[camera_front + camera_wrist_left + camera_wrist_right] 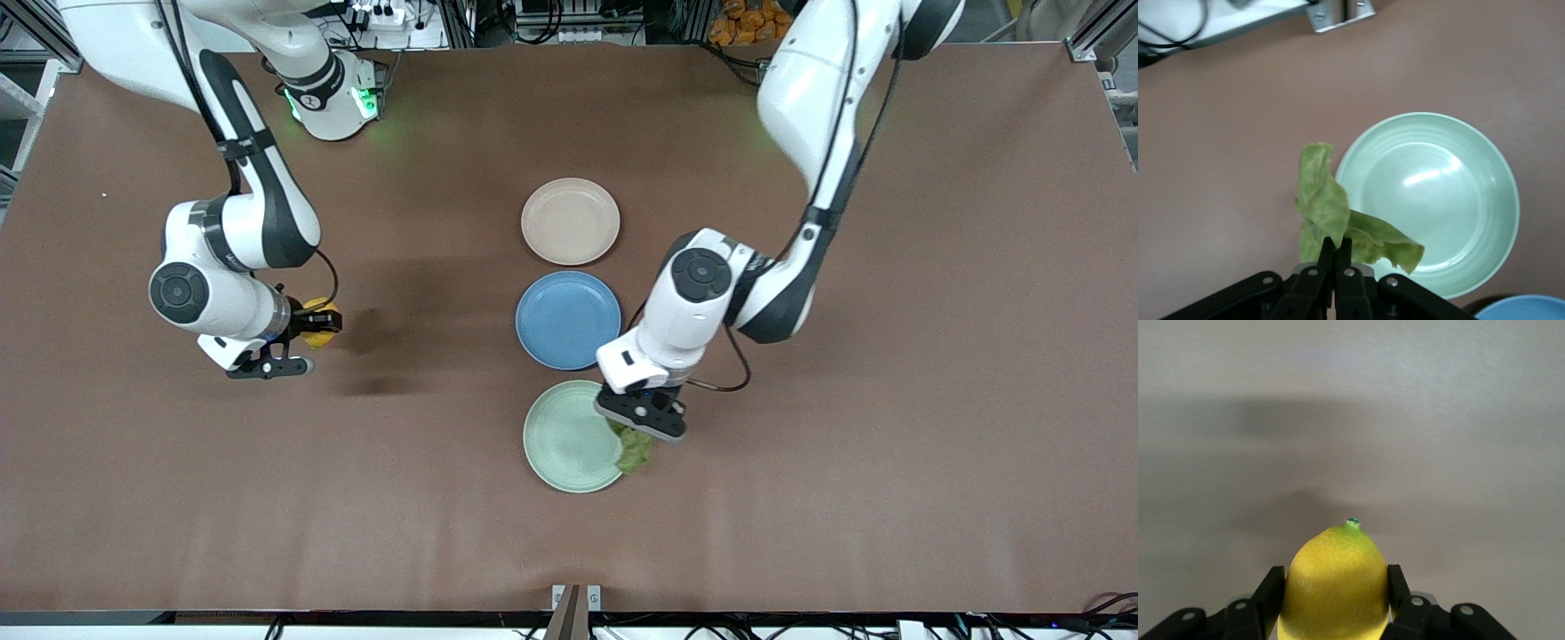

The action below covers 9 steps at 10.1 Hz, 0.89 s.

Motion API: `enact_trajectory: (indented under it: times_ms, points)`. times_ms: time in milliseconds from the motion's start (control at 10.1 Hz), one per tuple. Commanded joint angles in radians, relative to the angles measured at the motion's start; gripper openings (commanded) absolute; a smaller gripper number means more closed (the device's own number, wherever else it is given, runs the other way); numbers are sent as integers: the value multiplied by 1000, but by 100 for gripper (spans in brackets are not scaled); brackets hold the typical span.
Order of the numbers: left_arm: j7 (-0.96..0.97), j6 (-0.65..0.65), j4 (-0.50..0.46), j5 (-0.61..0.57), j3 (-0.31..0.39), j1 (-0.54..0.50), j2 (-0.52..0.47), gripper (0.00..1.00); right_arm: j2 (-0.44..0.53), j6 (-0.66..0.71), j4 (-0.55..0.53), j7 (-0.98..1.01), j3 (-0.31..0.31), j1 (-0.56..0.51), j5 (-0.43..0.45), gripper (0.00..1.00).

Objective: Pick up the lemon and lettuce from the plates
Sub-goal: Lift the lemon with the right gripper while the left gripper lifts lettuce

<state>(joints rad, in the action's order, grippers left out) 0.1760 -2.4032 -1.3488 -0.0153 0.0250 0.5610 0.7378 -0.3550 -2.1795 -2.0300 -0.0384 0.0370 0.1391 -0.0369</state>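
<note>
My right gripper [313,331] is shut on the yellow lemon [320,325] and holds it over bare table toward the right arm's end; the lemon [1336,583] sits between the fingers [1267,590] in the right wrist view. My left gripper [642,433] is shut on the green lettuce [633,451] over the edge of the mint green plate [560,440]. In the left wrist view the lettuce [1328,207] hangs from the closed fingertips [1328,250] across that plate's [1451,193] rim. The beige-pink plate [570,220] is bare.
A bare blue plate [567,320] lies between the two other plates; its edge shows in the left wrist view [1525,310]. A metal bracket [576,597] sits at the table's near edge and shows in the left wrist view [1338,13].
</note>
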Motion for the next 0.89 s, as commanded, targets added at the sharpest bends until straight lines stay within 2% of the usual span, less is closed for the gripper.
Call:
enact_trajectory:
  times_ms: [0, 99, 198, 397, 595, 695, 794]
  points:
    - [-45, 151, -36, -15, -4, -67, -101, 0, -8, -14, -15, 11, -16, -45, 12, 7]
    - [-111, 211, -36, -15, -5, -113, -128, 0, -19, -13, -15, 58, -17, -87, 11, 22]
    - [-121, 279, -35, -14, -7, -151, -147, 0, -39, -14, -13, 77, -17, -104, 3, 51]
    - [-133, 402, -36, -15, -5, -215, -164, 0, -44, -8, -12, 77, -19, -104, 2, 100]
    - [-165, 555, -38, -15, -4, -265, -169, 0, -41, 12, -1, 72, -20, -99, 2, 100]
    - [-155, 647, -41, -15, -4, -285, -167, 0, -38, 79, 46, 75, -20, -96, 2, 100]
    - [-142, 700, -64, -17, -2, -286, -167, 0, -38, 216, 138, 69, -22, -95, -3, 100]
